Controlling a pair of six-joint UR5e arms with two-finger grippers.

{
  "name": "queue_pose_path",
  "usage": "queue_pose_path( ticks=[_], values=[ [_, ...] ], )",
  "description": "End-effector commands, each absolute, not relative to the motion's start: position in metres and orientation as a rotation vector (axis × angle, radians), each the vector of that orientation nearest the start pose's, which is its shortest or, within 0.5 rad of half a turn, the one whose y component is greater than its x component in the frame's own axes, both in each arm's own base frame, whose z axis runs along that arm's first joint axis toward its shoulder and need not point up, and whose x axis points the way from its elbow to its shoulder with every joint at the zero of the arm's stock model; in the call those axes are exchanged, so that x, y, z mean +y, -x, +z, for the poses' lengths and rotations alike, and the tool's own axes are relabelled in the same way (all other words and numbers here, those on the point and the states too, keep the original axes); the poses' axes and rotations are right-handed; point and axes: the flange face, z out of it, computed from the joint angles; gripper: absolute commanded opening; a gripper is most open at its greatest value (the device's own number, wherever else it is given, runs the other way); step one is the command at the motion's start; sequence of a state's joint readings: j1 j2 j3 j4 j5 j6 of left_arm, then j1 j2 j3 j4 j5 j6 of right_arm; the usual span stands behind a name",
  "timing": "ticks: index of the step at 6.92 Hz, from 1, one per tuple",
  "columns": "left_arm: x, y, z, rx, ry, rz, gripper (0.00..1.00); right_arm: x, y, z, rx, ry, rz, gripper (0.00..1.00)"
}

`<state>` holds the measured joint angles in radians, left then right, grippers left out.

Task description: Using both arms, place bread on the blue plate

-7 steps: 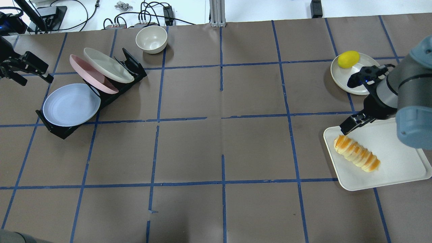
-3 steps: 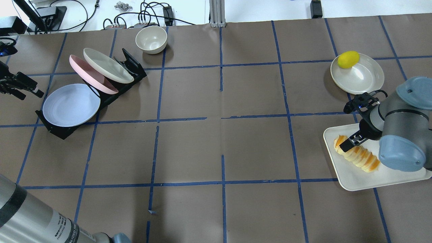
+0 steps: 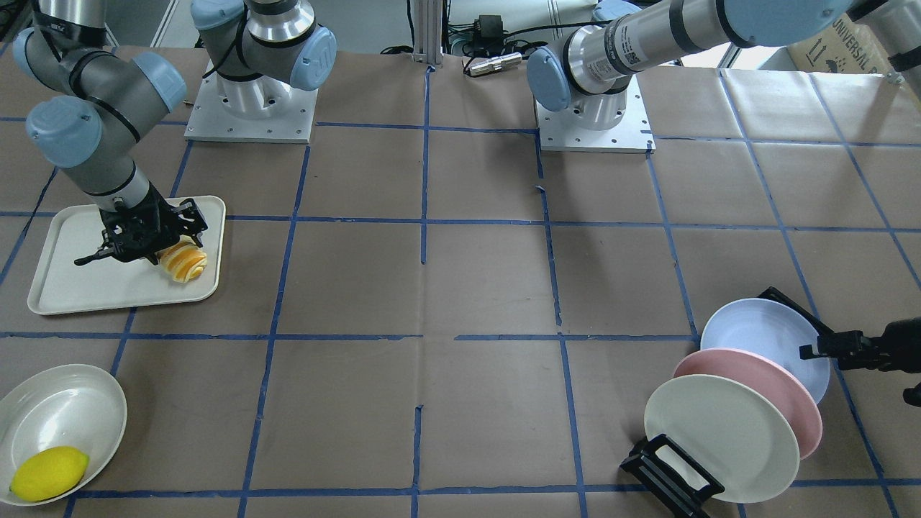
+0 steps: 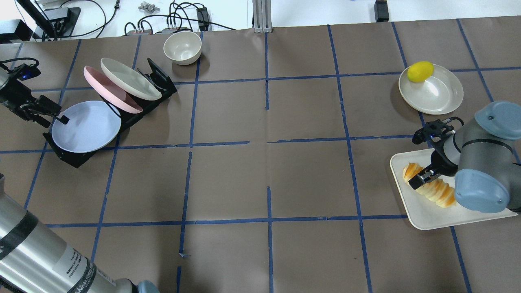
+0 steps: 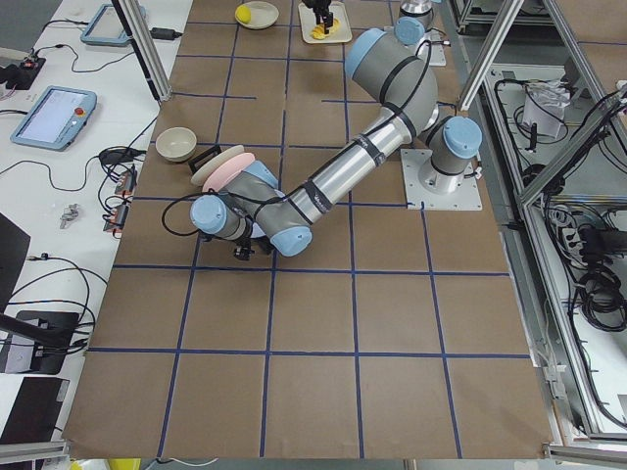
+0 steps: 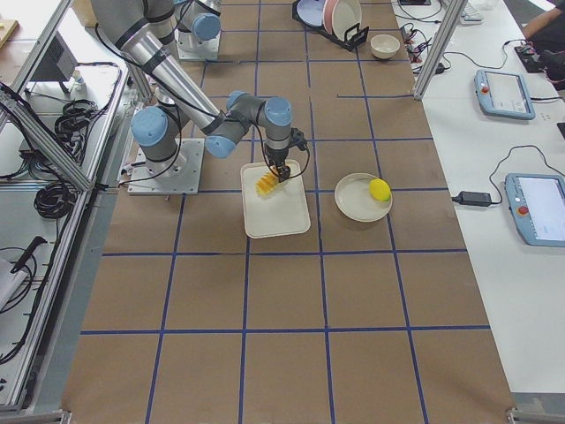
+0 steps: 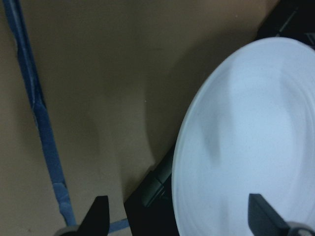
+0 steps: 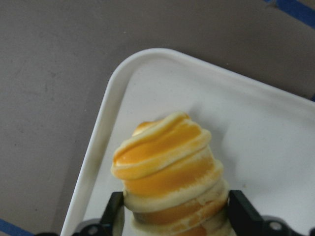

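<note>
Since we last logged a second ago, overhead: right claw [image 4: 421, 180] has dropped over the bread [image 4: 437, 191] on the white tray [image 4: 423, 213], left claw [image 4: 51, 116] has moved up to the blue plate [image 4: 85, 126] | right wrist: jaws open, straddling bread, unlifted | left wrist: jaws wide around plate rim, empty | we judge both grasps imminent.

Right gripper [image 8: 177, 214] lowered astride bread [image 4: 438, 193] — left gripper [image 7: 179, 217] reached blue plate [image 4: 87, 126].

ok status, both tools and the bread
Right tool open, straddling bread on white tray. Left tool open across blue plate rim, plate in rack. Pink plate in next slot.
</note>
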<state>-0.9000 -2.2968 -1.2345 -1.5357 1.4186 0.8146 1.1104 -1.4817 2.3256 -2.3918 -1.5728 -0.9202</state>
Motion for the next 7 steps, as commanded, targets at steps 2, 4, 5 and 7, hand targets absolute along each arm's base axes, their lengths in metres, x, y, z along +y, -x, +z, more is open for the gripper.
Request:
queue_pose_path(
  ticks=[2,4,5,7],
  values=[
    [-0.643,-0.318,0.190,3.522,-0.171,0.332,0.50,-0.430,0.065,0.215,3.080,0.540,0.039,0.21],
    [-0.644,-0.314,0.195,3.565,-0.144,0.299,0.30,-0.465,0.068,0.271,3.021,0.401,0.214,0.21],
    [-0.646,-0.312,0.206,3.564,-0.124,0.273,0.29,-0.486,0.043,0.313,3.025,0.366,0.275,0.21],
    [-0.651,-0.317,0.228,3.548,-0.130,0.265,0.26,-0.510,-0.034,0.408,3.062,0.255,0.340,0.21]
  ],
)
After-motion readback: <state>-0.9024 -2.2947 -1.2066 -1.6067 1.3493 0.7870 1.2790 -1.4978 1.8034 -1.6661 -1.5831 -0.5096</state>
